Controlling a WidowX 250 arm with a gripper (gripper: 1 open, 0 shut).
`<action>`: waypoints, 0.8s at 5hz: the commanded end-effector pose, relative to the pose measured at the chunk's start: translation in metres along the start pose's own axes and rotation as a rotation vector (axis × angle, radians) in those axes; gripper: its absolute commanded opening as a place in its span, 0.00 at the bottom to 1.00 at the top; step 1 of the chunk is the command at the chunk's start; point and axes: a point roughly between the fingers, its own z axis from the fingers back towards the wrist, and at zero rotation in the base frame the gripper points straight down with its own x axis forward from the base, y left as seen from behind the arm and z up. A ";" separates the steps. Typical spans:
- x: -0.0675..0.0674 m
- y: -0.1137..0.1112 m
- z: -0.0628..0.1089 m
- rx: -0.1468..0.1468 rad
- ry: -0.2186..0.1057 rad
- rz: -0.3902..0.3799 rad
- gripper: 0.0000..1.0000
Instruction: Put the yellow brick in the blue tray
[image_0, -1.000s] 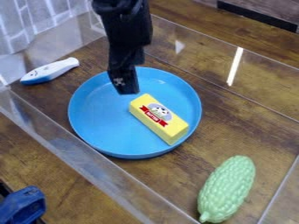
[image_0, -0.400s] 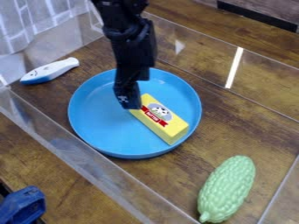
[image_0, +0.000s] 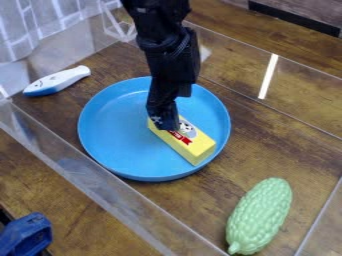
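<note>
The surface is a brown wooden table (image_0: 274, 130), its grain and plank seams showing, with a glossy sheen in places. A narrow white strip (image_0: 270, 77) lies on the wood to the right of the fingers in the view. Clear, shiny plastic (image_0: 34, 28) fills the upper left corner, left of and above the fingers, and a see-through band with bright streaks runs diagonally down the left side, passing below them. Little else of the room shows.

Left of the fingers lies a white tool (image_0: 58, 81) with a blue end. A green bumpy gourd (image_0: 259, 216) rests well below and to the right of them, and something crumpled and blue (image_0: 24, 235) sits far below and to the left, beside a dark shape at the frame edge.

The blue tray (image_0: 114, 150) is round, shallow and bright, with a raised rim, and spreads under and around the fingers. The yellow brick (image_0: 190, 147) lies inside it, right of the middle, its near end angled down and to the right of the fingertips. It is a small, smooth rectangular block with a red-and-white label and a little picture on top, partly hidden by the black gripper (image_0: 177, 108). The fingers are open; they seem to hang just over the brick's upper end, not gripping it.
</note>
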 end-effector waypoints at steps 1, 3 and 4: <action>0.011 0.001 -0.002 0.036 -0.012 0.003 1.00; -0.012 -0.007 -0.011 0.038 0.013 0.070 1.00; -0.024 -0.010 -0.009 0.045 0.022 0.108 0.00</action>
